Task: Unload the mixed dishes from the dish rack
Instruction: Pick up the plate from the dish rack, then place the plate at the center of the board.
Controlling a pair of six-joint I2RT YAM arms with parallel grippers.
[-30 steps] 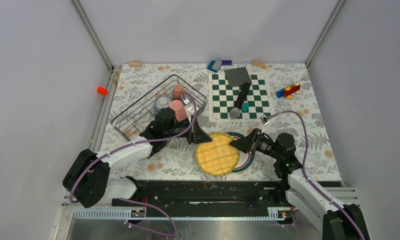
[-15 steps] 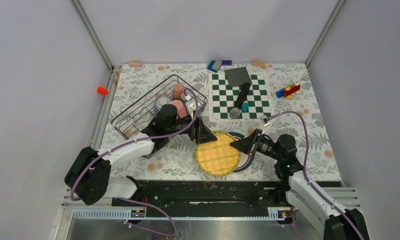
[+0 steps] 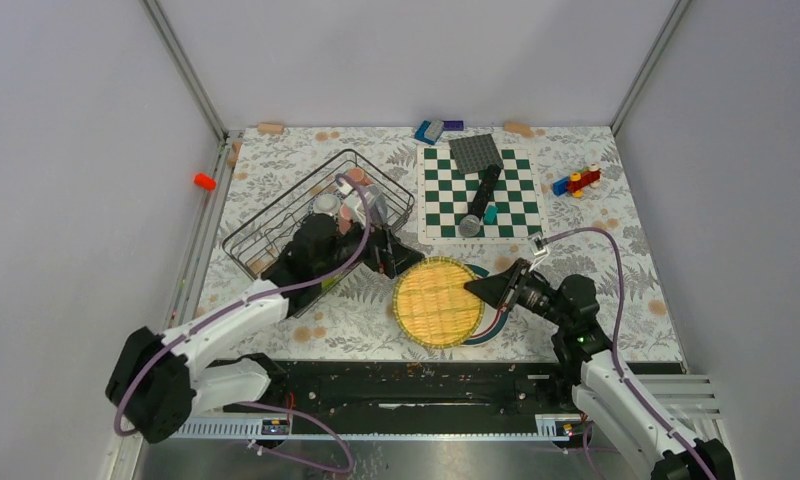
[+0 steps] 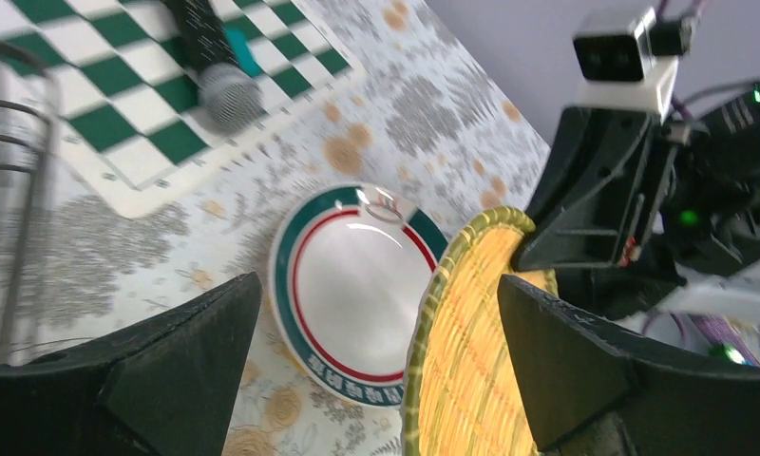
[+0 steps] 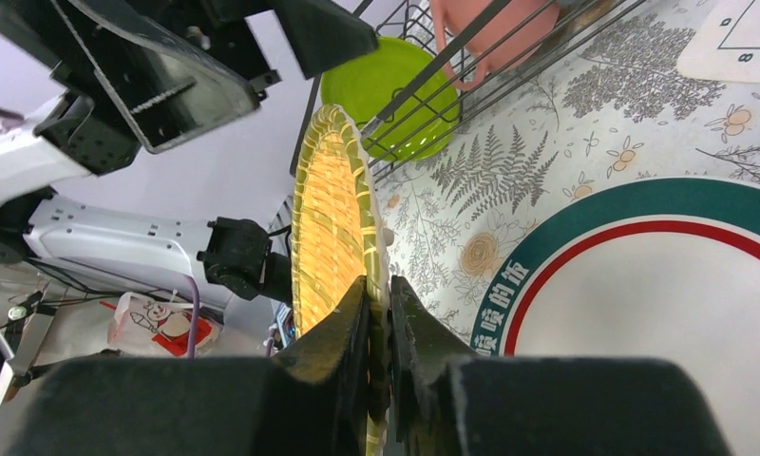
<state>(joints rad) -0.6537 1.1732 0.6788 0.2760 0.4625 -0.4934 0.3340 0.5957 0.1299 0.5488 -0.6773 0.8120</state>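
The yellow-orange plate [image 3: 436,302] stands tilted on edge over the white plate with the green-red rim [image 3: 494,327], which lies flat on the table. My right gripper [image 3: 473,290] is shut on the yellow plate's right rim [image 5: 333,237], with the pinch [image 5: 378,294] plain in the right wrist view. My left gripper [image 3: 396,256] is open and empty, just left of that plate. Between its spread fingers show the white plate [image 4: 357,275] and the yellow plate's rim [image 4: 471,361]. The dish rack [image 3: 276,215] holds a lime-green plate [image 5: 390,90], a pink mug [image 5: 485,33] and a small bowl [image 3: 326,203].
A green-white chessboard [image 3: 511,215] behind the plates carries a dark cylinder with a grey head [image 3: 476,205] and a grey slab [image 3: 475,152]. Toy blocks [image 3: 576,182] lie at the far right and blue ones [image 3: 431,130] at the back. An orange piece [image 3: 205,181] sits by the left wall.
My left gripper opened, let go of the yellow plate and drew back toward the rack. My right gripper closed on the plate's right rim and now holds it alone.
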